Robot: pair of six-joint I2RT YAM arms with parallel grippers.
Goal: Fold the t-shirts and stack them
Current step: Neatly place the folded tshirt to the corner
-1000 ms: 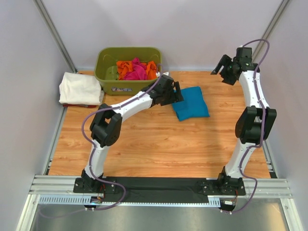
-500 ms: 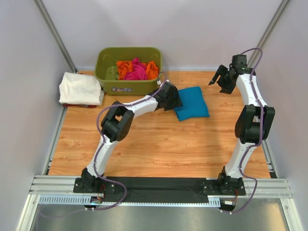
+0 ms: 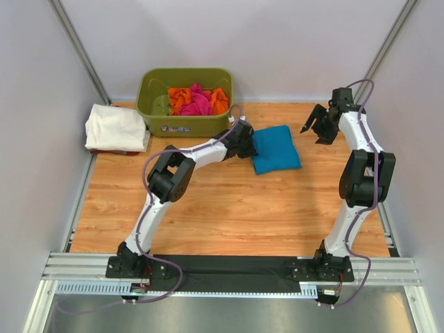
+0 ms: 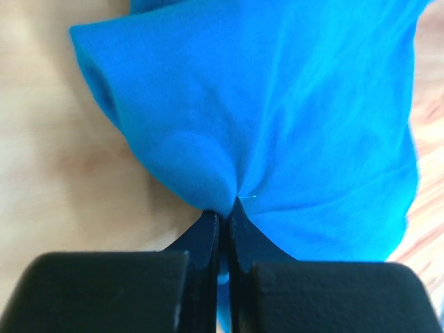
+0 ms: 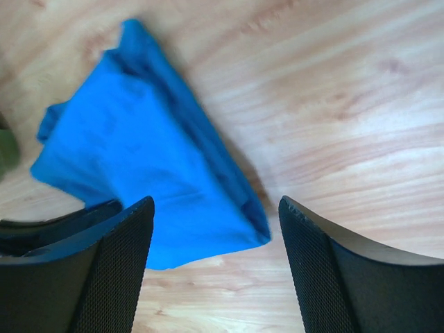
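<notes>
Wood-grain table (image 3: 229, 208) boxed in by plain pale walls, with metal rails along the edges. The teal-blue t-shirt (image 3: 277, 148) lies folded at the back middle of the table, right of the olive tub (image 3: 149, 104). The left gripper (image 4: 223, 215) is pinched tight on its left edge, and the cloth puckers at the tips. The right gripper (image 3: 316, 123) hovers off to the right, jaws wide apart and holding nothing. Pink and orange shirts (image 3: 198, 100) are bunched in the tub. The white t-shirt (image 3: 114, 126) sits at the back left. A red sliver peeks out from under it, can't tell what that is.
</notes>
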